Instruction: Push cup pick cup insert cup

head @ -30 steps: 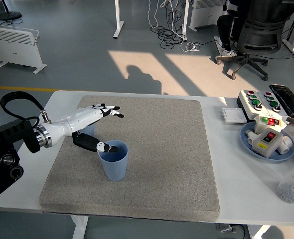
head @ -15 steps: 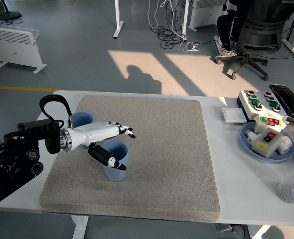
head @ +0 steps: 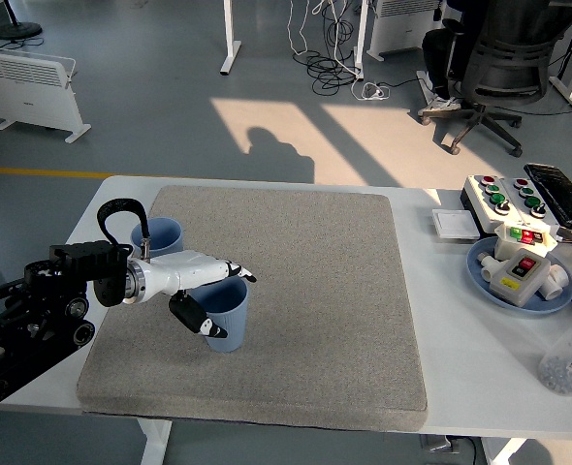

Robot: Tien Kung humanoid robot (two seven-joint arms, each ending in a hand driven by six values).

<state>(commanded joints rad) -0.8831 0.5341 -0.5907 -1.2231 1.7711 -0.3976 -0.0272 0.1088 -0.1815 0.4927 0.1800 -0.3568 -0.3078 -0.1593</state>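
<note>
I see my left hand (head: 206, 291) bracketing the near light-blue plastic cup (head: 227, 315): white fingers (head: 230, 270) laid straight over its rim, black thumb beside its wall, probably about to clamp. The second blue cup (head: 160, 234) waits behind the wrist, the grey felt mat (head: 315, 291) bare rightward.
</note>
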